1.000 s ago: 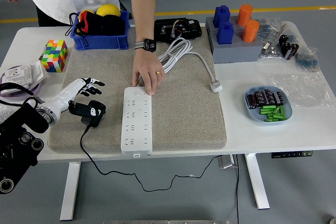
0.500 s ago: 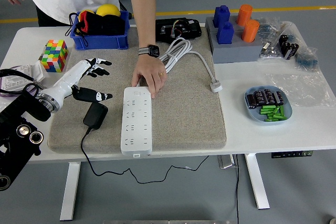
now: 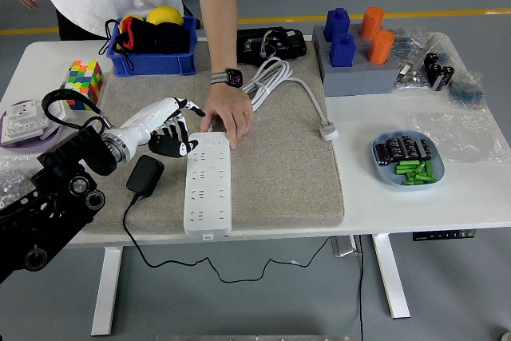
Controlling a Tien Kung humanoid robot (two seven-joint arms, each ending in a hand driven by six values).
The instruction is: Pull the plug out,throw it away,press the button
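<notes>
change: left hand (image 3: 169, 127) has swung right since the previous frame, from over the mat's left part to just beside the power strip's (image 3: 207, 184) top-left corner
plug: black adapter (image 3: 144, 175) stays flat on the grey mat (image 3: 279, 165), left of the strip, unplugged, cord trailing off the near table edge
left hand pose: forearm angled in from lower left, fingers half-curled, holding nothing, fingertips by the strip's top end
person: hand (image 3: 227, 116) still pressing on the strip's top end, wrist with watch
right arm: not visible
</notes>
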